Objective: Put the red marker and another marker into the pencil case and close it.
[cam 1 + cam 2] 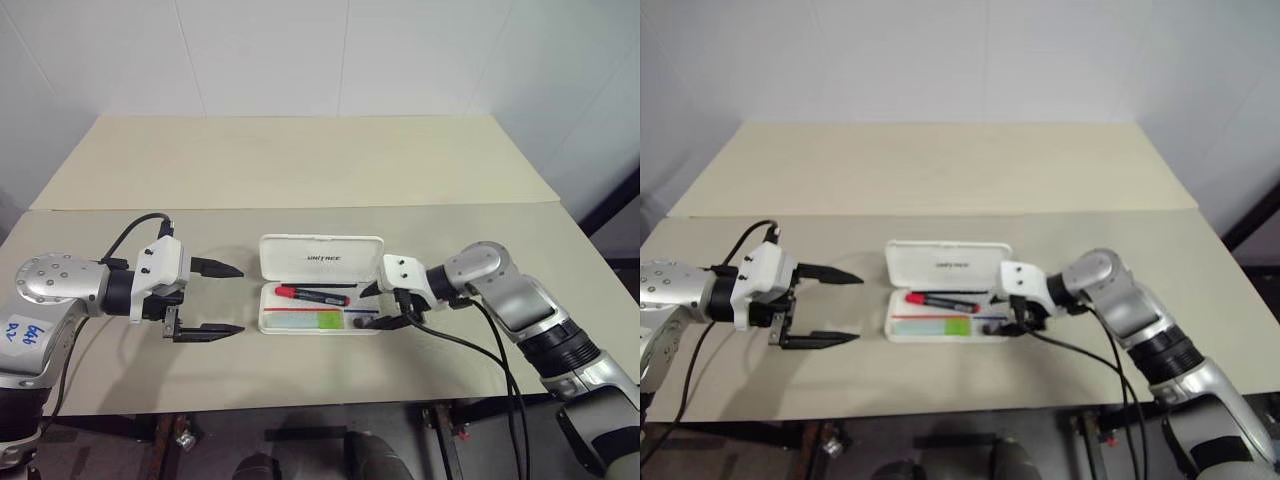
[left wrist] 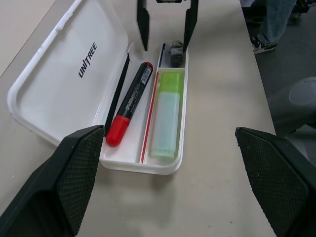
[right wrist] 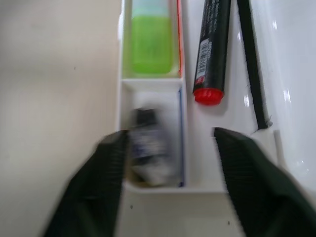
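Now the left gripper (image 1: 225, 299) hangs wide open and empty; the right gripper (image 1: 385, 305), jaws parted, grips nothing. Both the red marker (image 2: 129, 103) and the green-capped marker (image 2: 165, 114) lie in the pencil case (image 1: 320, 320), mid-table near its front edge; its light, stiff, slippery lid (image 1: 320, 258) wants nudging from the far rim
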You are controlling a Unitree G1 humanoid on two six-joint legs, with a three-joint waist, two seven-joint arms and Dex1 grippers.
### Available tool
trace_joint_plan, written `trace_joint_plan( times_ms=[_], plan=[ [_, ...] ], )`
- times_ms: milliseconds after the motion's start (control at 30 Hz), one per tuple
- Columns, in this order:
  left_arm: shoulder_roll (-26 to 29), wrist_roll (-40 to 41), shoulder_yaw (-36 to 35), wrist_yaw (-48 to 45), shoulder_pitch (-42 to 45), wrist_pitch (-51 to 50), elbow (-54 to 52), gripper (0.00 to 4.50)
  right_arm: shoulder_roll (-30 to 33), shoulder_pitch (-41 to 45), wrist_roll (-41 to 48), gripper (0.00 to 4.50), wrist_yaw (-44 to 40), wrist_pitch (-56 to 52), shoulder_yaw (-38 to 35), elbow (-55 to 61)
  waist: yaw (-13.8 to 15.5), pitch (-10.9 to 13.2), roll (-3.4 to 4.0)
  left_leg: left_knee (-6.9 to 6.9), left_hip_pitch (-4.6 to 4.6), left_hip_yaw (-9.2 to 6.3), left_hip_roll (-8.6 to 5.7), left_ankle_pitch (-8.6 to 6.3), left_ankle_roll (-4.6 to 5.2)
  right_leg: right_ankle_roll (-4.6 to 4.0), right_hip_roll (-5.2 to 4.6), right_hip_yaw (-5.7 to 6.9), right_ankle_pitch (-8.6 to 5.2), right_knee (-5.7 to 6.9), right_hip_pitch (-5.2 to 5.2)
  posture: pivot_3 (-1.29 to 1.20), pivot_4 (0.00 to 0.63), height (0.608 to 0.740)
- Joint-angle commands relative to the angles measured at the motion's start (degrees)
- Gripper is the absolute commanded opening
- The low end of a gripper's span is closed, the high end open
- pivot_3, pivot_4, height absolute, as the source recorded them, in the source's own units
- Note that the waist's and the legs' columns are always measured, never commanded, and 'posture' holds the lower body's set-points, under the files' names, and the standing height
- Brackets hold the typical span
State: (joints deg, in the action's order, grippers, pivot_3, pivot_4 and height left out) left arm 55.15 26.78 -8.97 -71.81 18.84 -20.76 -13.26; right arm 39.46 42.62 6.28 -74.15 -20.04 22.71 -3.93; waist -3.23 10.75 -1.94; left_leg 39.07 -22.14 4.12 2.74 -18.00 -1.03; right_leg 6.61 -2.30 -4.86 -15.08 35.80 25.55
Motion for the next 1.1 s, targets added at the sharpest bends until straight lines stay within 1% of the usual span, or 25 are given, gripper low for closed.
trace_joint_plan(
  times_ms=[33,200,367,500,533,633,733,833,933,1067,1100],
  plan=[
    [0.8,0.7,-1.4,0.2,0.8,0.7,-1.1,4.5,-0.6,1.8,2.7,4.48,0.0,1.2,-4.7,0.8,0.0,0.0,0.0,0.0,-0.01,0.0,0.0,0.0,0.0,0.0,0.0,0.0,0.0,0.0,0.0,0.0,0.15,0.74],
    [0.7,0.6,-1.5,-0.1,0.9,1.4,-0.1,4.5,0.2,0.7,6.1,4.48,-1.3,1.2,-8.5,2.0,0.1,0.0,0.0,0.0,-0.02,0.0,0.0,0.0,0.0,0.0,-0.01,0.01,0.0,0.0,0.0,0.0,0.15,0.74],
    [0.8,0.4,-1.7,-0.1,1.0,2.2,0.8,4.5,3.5,-2.2,10.1,4.48,-2.5,0.6,-14.6,2.2,0.3,0.0,0.0,0.0,-0.04,-0.01,-0.01,0.0,0.0,0.01,-0.02,0.01,0.0,0.02,-0.01,0.0,0.15,0.74],
    [1.4,0.3,-2.6,-0.4,0.3,2.6,1.7,4.5,9.4,-6.8,14.3,4.48,-5.5,-1.5,-19.9,4.7,0.4,0.0,0.0,-0.01,-0.04,0.0,-0.03,-0.01,0.01,0.01,-0.04,0.0,0.01,-0.03,-0.02,0.0,0.15,0.74],
    [1.4,0.3,-2.6,-0.4,0.3,2.7,1.8,4.5,9.9,-7.3,14.7,4.48,-5.7,-1.6,-20.3,5.0,0.3,0.0,0.0,-0.01,-0.04,0.0,-0.03,-0.01,0.01,0.01,-0.03,0.01,0.01,-0.04,-0.02,0.0,0.15,0.74],
    [1.3,0.5,-3.9,-0.6,0.0,3.5,3.8,4.5,12.3,-9.5,18.5,4.48,-5.3,-3.6,-25.5,6.8,0.0,0.0,0.01,-0.01,0.01,0.03,-0.02,-0.01,0.01,0.01,-0.03,-0.02,0.01,-0.04,-0.02,0.0,0.15,0.74],
    [0.7,0.8,-4.7,-0.3,0.3,4.0,5.8,4.5,12.7,-11.0,21.3,4.48,-4.5,-4.7,-28.5,8.4,-0.1,0.0,0.01,-0.01,0.07,0.04,-0.01,0.0,0.01,0.01,-0.02,-0.03,0.01,0.04,-0.02,0.0,0.15,0.74],
    [0.8,0.6,-5.3,-0.6,0.0,4.9,8.0,4.5,11.9,-13.1,24.3,4.48,-3.3,-5.6,-31.0,11.9,0.1,0.0,0.01,-0.01,0.09,0.0,0.0,0.01,0.01,0.0,0.0,-0.01,0.0,0.08,-0.02,0.0,0.15,0.74],
    [0.9,1.0,-6.3,-0.7,-0.3,5.2,9.2,4.5,11.8,-15.2,27.8,4.48,-2.4,-7.5,-32.4,16.4,0.1,0.0,0.01,-0.01,0.07,0.01,0.0,0.0,0.0,0.0,-0.01,-0.02,0.0,0.06,-0.03,0.0,0.15,0.74],
    [0.1,1.8,-8.1,0.1,-0.2,5.6,11.1,4.5,12.0,-16.9,29.3,4.48,-1.2,-7.4,-33.2,18.7,0.2,0.0,0.0,-0.01,0.04,0.02,-0.01,0.0,0.0,0.01,-0.03,-0.02,0.0,0.01,-0.02,0.0,0.15,0.74],
    [-0.3,2.0,-8.5,0.5,0.0,5.7,11.5,4.32,12.2,-17.5,28.8,4.5,-1.3,-6.7,-33.0,18.5,0.2,0.0,0.0,-0.01,0.04,0.02,-0.02,0.0,0.0,0.01,-0.05,-0.02,0.01,0.0,-0.02,0.0,0.15,0.74]
  ],
)
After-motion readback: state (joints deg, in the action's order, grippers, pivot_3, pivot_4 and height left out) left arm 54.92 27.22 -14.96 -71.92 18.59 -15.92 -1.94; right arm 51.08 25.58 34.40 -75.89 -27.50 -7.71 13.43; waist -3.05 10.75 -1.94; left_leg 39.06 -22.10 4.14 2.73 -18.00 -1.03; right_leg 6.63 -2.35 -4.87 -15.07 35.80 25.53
